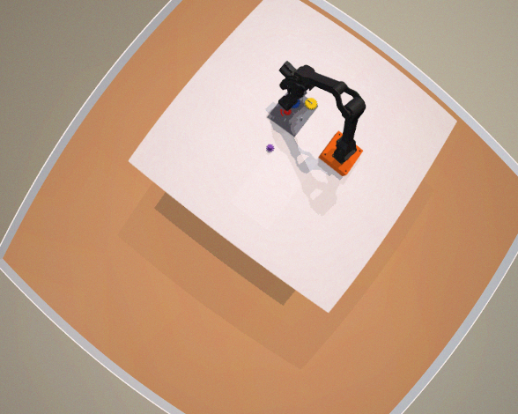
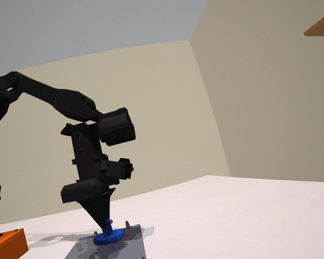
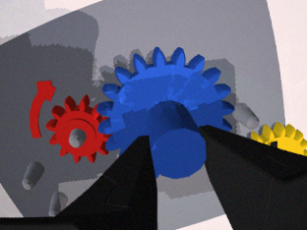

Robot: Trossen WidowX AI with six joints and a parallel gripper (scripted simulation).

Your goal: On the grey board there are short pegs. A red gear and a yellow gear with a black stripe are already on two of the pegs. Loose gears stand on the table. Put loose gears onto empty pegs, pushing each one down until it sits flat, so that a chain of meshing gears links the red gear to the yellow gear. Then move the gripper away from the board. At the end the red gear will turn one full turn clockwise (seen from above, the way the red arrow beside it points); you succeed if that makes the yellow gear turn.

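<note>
My gripper (image 2: 106, 225) (image 3: 175, 142) is shut on the upright handle of the blue gear (image 1: 296, 105) (image 2: 108, 238) (image 3: 162, 81). The blue gear is over the grey board (image 1: 292, 128) (image 2: 135, 246) (image 3: 212, 22), between the red gear (image 3: 65, 130) and the yellow gear (image 1: 313, 106) (image 3: 285, 140). In the exterior view it is a little above the board surface, with a shadow below. Whether a peg is in its bore is hidden. Its teeth overlap the red gear's edge in the wrist view. A loose purple gear (image 1: 270, 147) stands on the table.
Empty pegs show beside the blue gear (image 3: 246, 116) and near the red gear, one peg (image 3: 33, 174) and another peg (image 3: 58, 202). A peg (image 2: 127, 224) stands at the far side in the exterior view. The red arrow (image 3: 36, 110) is beside the red gear. The orange arm base (image 1: 342, 166) is on the table.
</note>
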